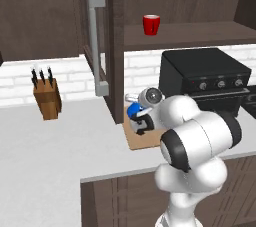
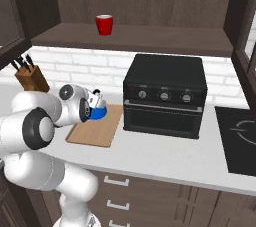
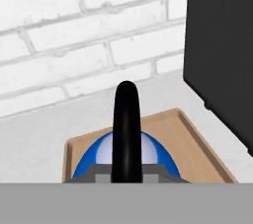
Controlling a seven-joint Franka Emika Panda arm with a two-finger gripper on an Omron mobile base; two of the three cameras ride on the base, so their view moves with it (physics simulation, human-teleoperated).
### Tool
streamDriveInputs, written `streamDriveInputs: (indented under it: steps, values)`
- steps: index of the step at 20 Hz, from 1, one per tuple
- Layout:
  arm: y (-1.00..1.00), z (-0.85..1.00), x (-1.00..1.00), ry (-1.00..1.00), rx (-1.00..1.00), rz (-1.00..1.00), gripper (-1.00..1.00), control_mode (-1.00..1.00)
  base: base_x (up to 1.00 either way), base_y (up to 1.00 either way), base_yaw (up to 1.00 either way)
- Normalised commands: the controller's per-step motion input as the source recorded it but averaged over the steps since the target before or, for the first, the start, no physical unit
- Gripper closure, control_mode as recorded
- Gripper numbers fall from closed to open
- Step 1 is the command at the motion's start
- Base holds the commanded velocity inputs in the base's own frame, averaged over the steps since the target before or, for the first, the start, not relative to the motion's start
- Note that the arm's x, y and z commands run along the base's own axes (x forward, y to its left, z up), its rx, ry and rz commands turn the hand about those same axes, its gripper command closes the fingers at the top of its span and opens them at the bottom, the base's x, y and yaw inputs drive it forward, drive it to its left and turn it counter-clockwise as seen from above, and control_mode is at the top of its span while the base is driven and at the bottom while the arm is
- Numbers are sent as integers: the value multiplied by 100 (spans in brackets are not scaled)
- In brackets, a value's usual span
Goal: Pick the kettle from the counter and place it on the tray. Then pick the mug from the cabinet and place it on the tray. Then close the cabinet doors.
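The blue kettle [image 1: 133, 111] [image 2: 98, 113] [image 3: 94, 159] is over the back-left part of the wooden tray [image 1: 146, 142] [image 2: 97, 132] [image 3: 195, 141] on the counter [image 1: 50, 146]. My gripper [image 3: 126, 174] [image 1: 140, 121] is shut on its black arched handle [image 3: 126, 124]. Whether the kettle's base touches the tray I cannot tell. The red mug [image 1: 151, 24] [image 2: 104, 24] stands upright on the shelf of the cabinet [image 1: 200, 36] [image 2: 150, 38]. The cabinet doors stand open; the left one [image 1: 97, 46] shows its grey bar handle.
A black toaster oven [image 1: 205, 76] [image 2: 165, 96] sits right beside the tray. A wooden knife block [image 1: 47, 98] [image 2: 30, 78] stands at the left by the white brick wall. A dark cooktop [image 2: 237, 136] lies at the far right.
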Motion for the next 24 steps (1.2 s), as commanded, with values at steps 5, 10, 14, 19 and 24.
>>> streamDriveInputs:
  steps: [5, 10, 14, 19, 24]
  values:
    - [0, -1, 17, -1, 0, 0, 100, -100, 0, 0, 0]
    - [0, -13, 17, -6, 0, 0, 100, -100, 0, 0, 0]
    - [0, -26, 20, -1, -8, 0, 100, -100, 0, 0, 0]
    - [0, -27, 11, 5, -17, 0, 100, -100, 0, 0, 0]
    - [0, -30, 8, 3, -15, 0, 100, -100, 0, 0, 0]
